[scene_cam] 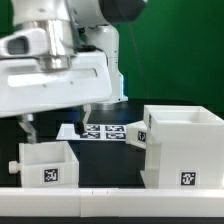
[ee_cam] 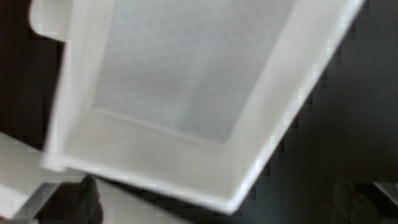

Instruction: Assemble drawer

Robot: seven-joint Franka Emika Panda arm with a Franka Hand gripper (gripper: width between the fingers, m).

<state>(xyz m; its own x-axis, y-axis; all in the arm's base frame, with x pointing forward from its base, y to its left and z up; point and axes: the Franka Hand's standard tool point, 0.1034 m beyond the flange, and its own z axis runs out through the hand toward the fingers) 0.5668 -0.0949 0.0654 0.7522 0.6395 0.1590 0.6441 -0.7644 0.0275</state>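
Jaws spread, empty, above drawer tray (ee_cam: 187,90); casing (scene_cam: 185,150) stands well apart from them. Tip: straddle one wall squarely, descend vert., then clench.

A lab: tagged drawer (scene_cam: 185,135), marker board (scene_cam: 105,131), green backdrop (scene_cam: 170,50)

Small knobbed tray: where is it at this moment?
The small knobbed tray sits low on the exterior view's left, apart from the large box casing on that view's right; the marker board lies between them, farther back.
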